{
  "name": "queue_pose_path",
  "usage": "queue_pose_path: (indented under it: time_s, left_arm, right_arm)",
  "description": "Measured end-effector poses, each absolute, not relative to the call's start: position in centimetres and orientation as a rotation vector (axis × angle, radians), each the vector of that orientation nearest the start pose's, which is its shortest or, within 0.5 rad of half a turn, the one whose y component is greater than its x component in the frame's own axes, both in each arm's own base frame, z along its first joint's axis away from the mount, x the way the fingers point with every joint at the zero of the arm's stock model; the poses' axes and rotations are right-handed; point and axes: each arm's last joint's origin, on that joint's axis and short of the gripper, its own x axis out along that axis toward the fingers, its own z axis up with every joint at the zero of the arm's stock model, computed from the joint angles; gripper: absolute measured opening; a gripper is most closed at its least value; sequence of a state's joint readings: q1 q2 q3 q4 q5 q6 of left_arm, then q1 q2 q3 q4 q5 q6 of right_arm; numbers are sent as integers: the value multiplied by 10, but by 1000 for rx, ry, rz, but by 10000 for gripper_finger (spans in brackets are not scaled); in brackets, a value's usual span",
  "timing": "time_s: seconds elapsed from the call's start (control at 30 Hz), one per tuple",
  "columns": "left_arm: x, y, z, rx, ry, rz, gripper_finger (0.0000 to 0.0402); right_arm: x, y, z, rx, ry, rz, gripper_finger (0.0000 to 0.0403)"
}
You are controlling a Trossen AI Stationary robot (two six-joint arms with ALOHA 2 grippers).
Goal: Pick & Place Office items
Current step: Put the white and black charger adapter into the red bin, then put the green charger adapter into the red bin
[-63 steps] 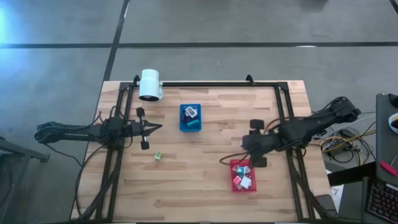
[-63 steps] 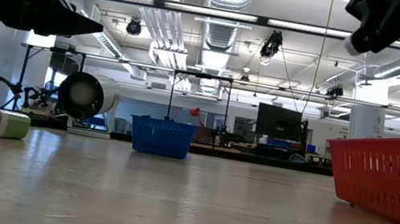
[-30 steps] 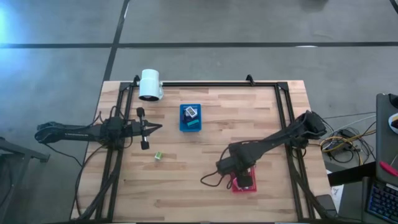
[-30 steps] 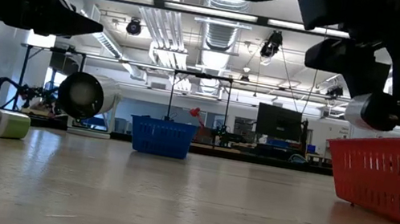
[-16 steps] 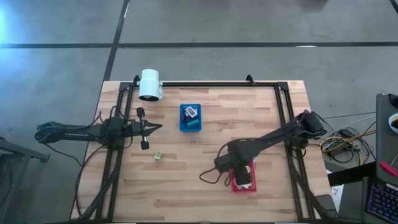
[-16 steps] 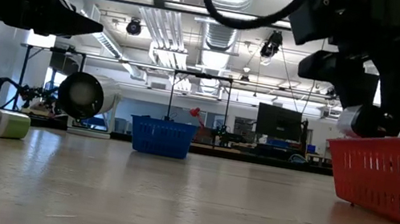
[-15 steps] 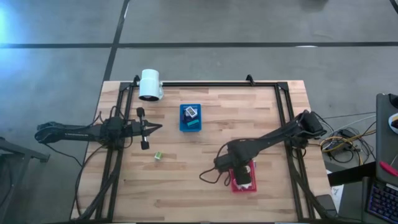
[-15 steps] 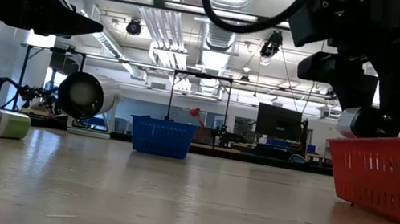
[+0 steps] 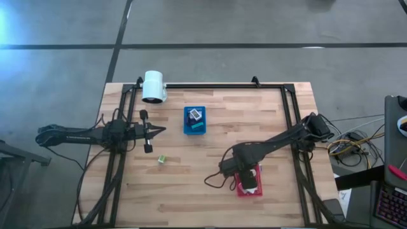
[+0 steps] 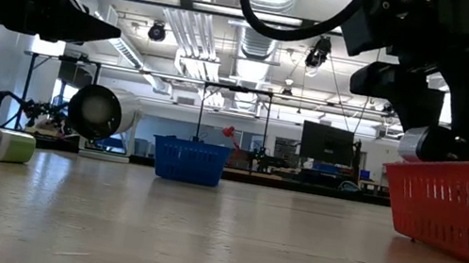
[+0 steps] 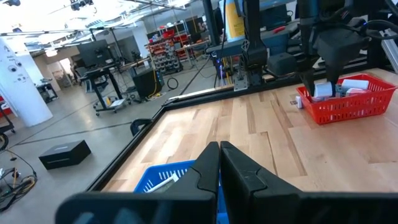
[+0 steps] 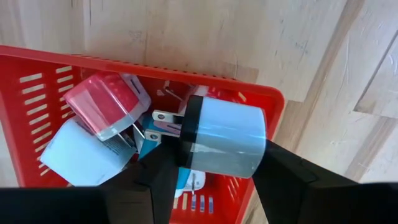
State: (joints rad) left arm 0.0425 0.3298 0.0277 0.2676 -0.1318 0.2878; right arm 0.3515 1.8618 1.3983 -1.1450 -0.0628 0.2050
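Note:
My right gripper points down over the red tray, shut on a white plug block with two metal prongs. In the low view the block hangs just above the tray's rim. In the tray lie a pink-red block, a white block and a teal piece. A green block lies on the table. My left gripper waits shut and level at the table's left, with nothing in it. My right gripper pinches the white plug block by two opposite sides between its two fingers, coming from above and pointing down. The block is lifted clear over the red tray, lying sideways with its prongs level.
A blue tray holding a few items stands at the middle far side. A white cylinder lies at the far left corner. A black frame runs along the far edge and down both sides.

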Motion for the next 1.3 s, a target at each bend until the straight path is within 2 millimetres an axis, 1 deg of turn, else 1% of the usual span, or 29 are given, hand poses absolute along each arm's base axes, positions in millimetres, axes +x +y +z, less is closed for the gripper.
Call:
queue_pose_path:
  time_s: [0.3, 0.47, 0.53, 0.63, 0.73, 0.83, 0.93, 1.03, 1.1, 1.17, 1.23, 1.3]
  left_arm:
    - [118, 9, 170, 289, 59, 168, 16]
    - [118, 9, 170, 289, 59, 169, 16]
    - [118, 9, 170, 289, 59, 169, 16]
    - [118, 9, 170, 289, 59, 168, 16]
    - [118, 9, 170, 288, 59, 168, 16]
    - [118, 9, 170, 289, 59, 168, 16]
    - [118, 9, 170, 289, 59, 168, 16]
    - [118, 9, 170, 289, 59, 168, 16]
    - [118, 9, 170, 288, 59, 168, 16]
    - [118, 9, 170, 289, 59, 169, 16]
    - [118, 9, 170, 289, 59, 168, 16]
    - [118, 9, 170, 289, 59, 168, 16]
  right_arm:
    - [316, 119, 204, -76, 1620, 155, 208]
    - [313, 117, 205, -81, 1651, 147, 217]
    - [309, 116, 209, -84, 1679, 136, 214]
    - [307, 115, 225, -77, 1604, 150, 210]
    - [305, 114, 250, -59, 1446, 189, 203]
    - [296, 110, 283, -76, 1228, 209, 196]
    - [278, 102, 319, -111, 963, 170, 188]
    - [255, 89, 343, -84, 701, 146, 177]
    - [238, 80, 351, -70, 551, 153, 167]
    - [222, 70, 352, -63, 416, 159, 154]
    - [206, 60, 347, -43, 286, 168, 137]
    - [192, 47, 336, -10, 194, 184, 117]
